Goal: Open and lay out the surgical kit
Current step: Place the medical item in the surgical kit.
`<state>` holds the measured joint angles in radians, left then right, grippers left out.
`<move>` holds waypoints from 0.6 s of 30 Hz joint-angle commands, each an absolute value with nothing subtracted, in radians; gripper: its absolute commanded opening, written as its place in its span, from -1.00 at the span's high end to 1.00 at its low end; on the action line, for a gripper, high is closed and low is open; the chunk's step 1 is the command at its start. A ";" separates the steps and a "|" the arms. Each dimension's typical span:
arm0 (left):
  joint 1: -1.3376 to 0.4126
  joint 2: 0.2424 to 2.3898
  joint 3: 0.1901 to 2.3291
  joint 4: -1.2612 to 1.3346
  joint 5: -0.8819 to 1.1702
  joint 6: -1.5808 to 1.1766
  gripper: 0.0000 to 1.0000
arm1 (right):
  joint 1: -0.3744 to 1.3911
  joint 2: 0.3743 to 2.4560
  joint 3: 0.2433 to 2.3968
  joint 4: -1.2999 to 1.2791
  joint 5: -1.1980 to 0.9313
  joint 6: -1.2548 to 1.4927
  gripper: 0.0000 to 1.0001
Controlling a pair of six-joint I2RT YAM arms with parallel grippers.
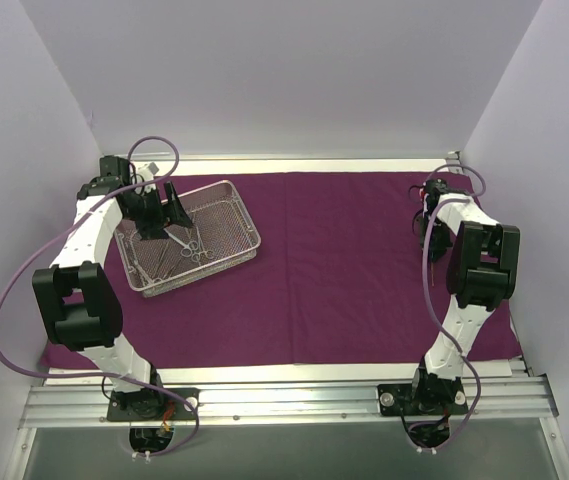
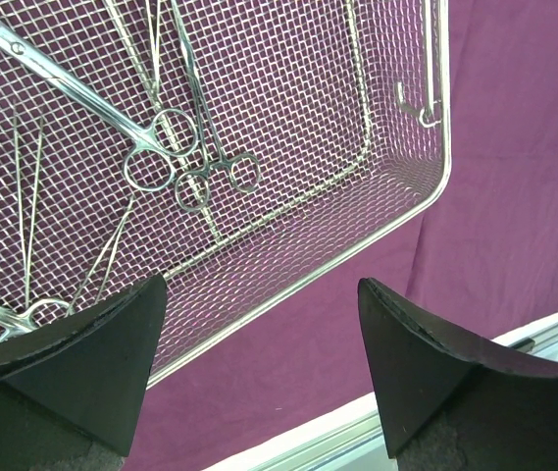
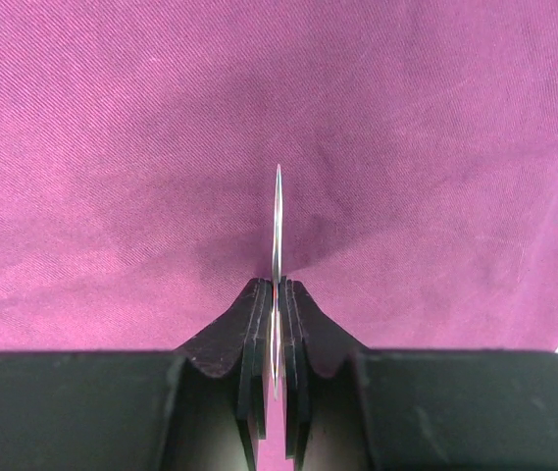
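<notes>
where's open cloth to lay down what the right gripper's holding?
Widest bare patch: middle of the dark magenta-purple cloth wrap, between the silver wire-mesh tray and the right gripper, which is shut on a slim metal instrument. Also bare: the near strip in front of the tray. Crowded: the tray, ring-handled instruments overlapping, left gripper open above it.

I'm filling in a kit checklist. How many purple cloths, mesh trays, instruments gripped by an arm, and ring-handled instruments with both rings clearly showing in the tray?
Purple cloth: 1
Mesh tray: 1
Slim instrument in the right gripper: 1
Ring-handled instruments, both rings clear, in the tray: 2
Total: 5. Others in the tray are partly hidden and not counted.
</notes>
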<state>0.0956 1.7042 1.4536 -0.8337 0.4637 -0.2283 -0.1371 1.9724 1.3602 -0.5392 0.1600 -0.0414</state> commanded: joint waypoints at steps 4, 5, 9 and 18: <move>0.103 1.689 1.440 -0.801 0.502 -0.227 -0.75 | -0.138 1.930 1.353 -0.572 0.184 -0.040 0.85; 0.103 1.686 1.440 -0.802 0.500 -0.224 -0.75 | -0.140 1.931 1.350 -0.571 0.183 -0.043 0.84; 0.103 1.680 1.440 -0.805 0.500 -0.221 -0.75 | -0.141 1.939 1.325 -0.549 0.170 -0.060 0.85; 0.107 1.678 1.436 -0.805 0.500 -0.215 -0.79 | -0.153 1.959 1.304 -0.528 0.158 -0.064 0.63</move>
